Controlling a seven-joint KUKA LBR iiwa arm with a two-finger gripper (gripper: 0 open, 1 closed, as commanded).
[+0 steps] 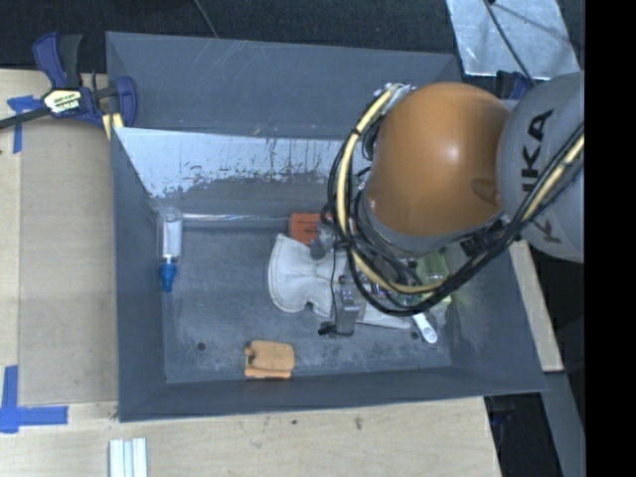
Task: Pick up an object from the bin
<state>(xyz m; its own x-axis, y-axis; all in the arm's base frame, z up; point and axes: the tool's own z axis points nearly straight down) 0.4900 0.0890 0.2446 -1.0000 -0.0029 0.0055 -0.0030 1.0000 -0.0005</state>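
My gripper [344, 314] reaches down near the middle of the bin floor, under the orange dome. It stands at the right edge of a crumpled white object [290, 274], close against it. A small orange-red block [304, 225] lies just behind that white object, near the back wall. To the right of the gripper, a white stick pokes out from under the arm.
A clear tube with a blue cap [170, 254] lies along the left wall. A tan, bread-like piece [269, 359] sits at the front wall. The arm and its cables cover the right part of the bin.
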